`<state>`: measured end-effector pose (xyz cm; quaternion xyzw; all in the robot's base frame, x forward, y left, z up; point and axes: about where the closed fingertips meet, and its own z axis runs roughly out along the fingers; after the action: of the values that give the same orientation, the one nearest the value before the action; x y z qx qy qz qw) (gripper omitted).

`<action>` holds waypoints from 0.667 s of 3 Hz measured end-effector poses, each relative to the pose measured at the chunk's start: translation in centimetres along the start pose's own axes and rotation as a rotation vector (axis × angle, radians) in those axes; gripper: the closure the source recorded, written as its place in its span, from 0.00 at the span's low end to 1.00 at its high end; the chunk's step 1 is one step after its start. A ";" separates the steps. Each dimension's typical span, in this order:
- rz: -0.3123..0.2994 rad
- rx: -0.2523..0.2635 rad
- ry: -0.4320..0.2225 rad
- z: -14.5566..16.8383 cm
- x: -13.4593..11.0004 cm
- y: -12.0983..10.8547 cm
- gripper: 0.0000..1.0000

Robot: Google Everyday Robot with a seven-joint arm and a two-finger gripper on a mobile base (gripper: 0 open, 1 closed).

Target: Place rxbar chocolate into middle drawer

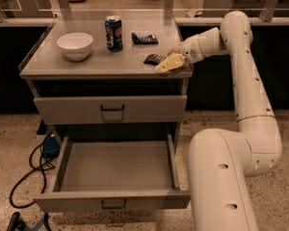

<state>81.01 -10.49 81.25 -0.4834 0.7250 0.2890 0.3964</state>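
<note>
To the right of the can [113, 32], near the tabletop's [101, 64] front right corner, your end effector [169, 62] sits at one end of the rxbar chocolate [154, 58], which lies flat there (the gripper is just over half open and closing; you cannot tell whether it grips the bar). Well below the can, the middle drawer [149, 199] stands pulled out.

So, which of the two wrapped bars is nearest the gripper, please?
The dark brown rxbar chocolate, beside the gripper near the front edge; the blue bar lies behind.
</note>
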 end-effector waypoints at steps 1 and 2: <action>0.000 0.000 0.000 -0.6 -0.2 -0.1 0.60; 0.000 0.001 0.000 -1.0 -0.4 0.3 0.84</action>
<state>80.53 -11.01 82.13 -0.4833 0.7251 0.2888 0.3966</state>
